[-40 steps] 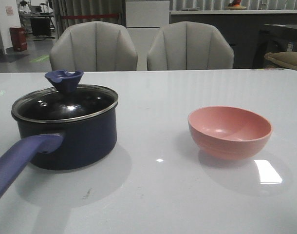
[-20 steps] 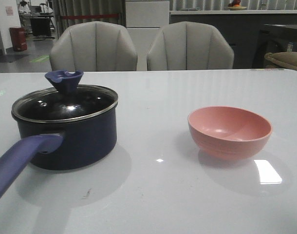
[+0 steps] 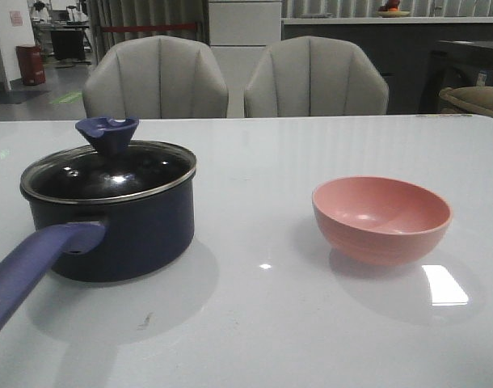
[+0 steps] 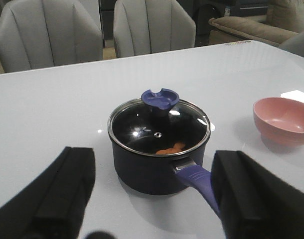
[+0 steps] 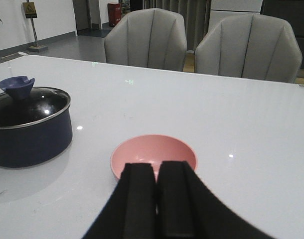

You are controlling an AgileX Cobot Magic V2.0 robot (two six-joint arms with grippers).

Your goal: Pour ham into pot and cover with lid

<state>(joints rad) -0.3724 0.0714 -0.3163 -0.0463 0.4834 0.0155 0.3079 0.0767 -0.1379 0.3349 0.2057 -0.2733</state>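
Lid (image 3: pixel 109 171) sits on pot (image 3: pixel 109 226), near table's (image 3: pixel 254 323) left edge; ham (image 4: pixel 171 148) inside. Bowl (image 3: pixel 381 218) toward right edge. Left tool (image 4: pixel 152 194) spread wide; right tool (image 5: pixel 156 199) fingers pressed together, holding nothing.

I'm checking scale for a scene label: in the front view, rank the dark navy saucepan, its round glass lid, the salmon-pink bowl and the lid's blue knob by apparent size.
1. Dark navy saucepan, counting its handle.
2. Round glass lid.
3. Salmon-pink bowl, only a little narrower than the lid, so that ranking is close.
4. Blue knob, clearly smallest.

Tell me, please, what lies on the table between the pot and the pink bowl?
Nothing: in the front view only bare white table separates the pot from the pink bowl.
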